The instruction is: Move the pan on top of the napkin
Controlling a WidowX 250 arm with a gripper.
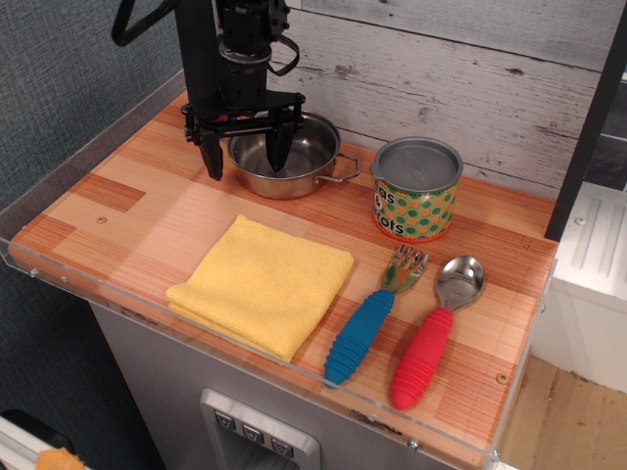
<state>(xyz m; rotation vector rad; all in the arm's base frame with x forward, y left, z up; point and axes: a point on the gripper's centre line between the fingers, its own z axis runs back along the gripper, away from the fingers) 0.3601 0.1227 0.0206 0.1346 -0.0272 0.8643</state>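
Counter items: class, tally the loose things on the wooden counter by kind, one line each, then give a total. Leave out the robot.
Cookware: 1, the pan
Tins: 1, the dotted tin can
Cloths: 1, the napkin
Cutlery: 2, the blue-handled fork and the red-handled spoon
Total: 5

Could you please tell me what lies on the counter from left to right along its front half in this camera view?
napkin → blue-handled fork → red-handled spoon
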